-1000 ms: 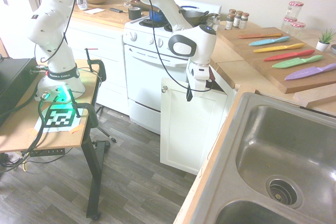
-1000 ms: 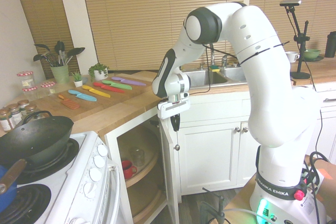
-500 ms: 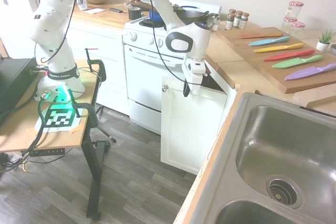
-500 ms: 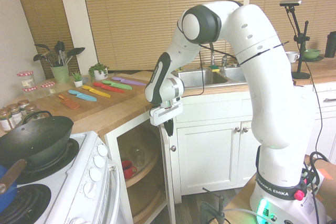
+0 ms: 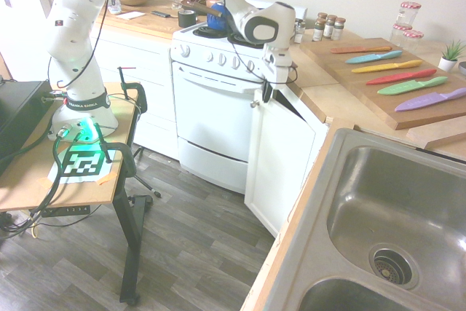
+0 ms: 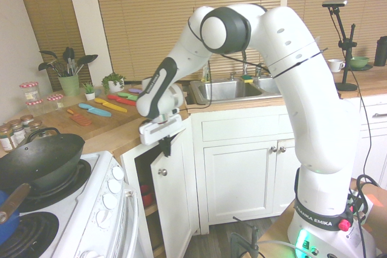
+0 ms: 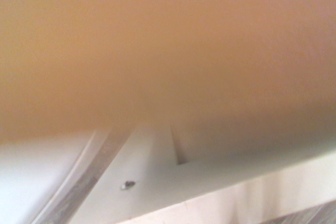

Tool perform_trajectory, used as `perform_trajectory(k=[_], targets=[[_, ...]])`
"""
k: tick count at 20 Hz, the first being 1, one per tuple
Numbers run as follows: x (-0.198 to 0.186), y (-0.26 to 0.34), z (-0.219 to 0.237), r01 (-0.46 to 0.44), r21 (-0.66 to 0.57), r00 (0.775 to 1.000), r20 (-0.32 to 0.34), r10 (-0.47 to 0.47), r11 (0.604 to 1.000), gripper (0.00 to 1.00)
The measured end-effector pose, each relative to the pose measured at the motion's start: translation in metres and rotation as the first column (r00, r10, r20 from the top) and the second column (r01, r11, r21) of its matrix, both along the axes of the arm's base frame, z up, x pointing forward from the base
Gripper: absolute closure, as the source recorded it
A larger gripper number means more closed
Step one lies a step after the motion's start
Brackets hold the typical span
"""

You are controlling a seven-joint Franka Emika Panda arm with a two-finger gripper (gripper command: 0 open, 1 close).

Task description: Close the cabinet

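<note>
The white cabinet door (image 5: 280,158) with its small round silver knob (image 5: 253,103) stands slightly ajar under the wooden countertop, beside the oven. A narrow dark wedge of the inside still shows at its top. My gripper (image 5: 268,91) is shut with nothing in it, and its fingertips rest against the door's top corner just above the knob. From the other side, the gripper (image 6: 166,145) sits at the door (image 6: 175,203) top, with the knob (image 6: 162,172) below it. The wrist view is blurred: countertop surface, the door's top edge and the knob (image 7: 127,184).
The white oven (image 5: 211,121) with its bar handle is directly beside the cabinet. A wok (image 6: 42,161) sits on the stove. A cutting board with several coloured knives (image 5: 393,71) and spice jars (image 5: 328,27) are on the counter. The steel sink (image 5: 393,209) is nearer.
My shut gripper has swept toward the stove along the counter edge, and the door has swung with it from wide open to nearly closed.
</note>
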State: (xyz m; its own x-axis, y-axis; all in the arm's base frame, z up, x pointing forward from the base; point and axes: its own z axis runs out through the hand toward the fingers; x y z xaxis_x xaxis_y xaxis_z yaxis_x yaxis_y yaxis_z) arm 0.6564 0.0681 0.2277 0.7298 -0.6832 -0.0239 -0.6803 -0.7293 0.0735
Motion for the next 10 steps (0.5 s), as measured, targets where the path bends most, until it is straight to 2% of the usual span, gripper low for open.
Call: perform_trajectory(k=[3, 6, 10], targets=[[0.011, -0.016, -0.015, 0.027, -0.006, 1.000, -0.008, -0.027, 1.000, 1.00], [-0.010, -0.054, -0.015, 0.068, -0.003, 0.997, 0.023, -0.068, 0.998, 1.00], [-0.049, -0.119, -0.001, 0.128, 0.070, 0.986, 0.095, -0.134, 0.989, 1.00]])
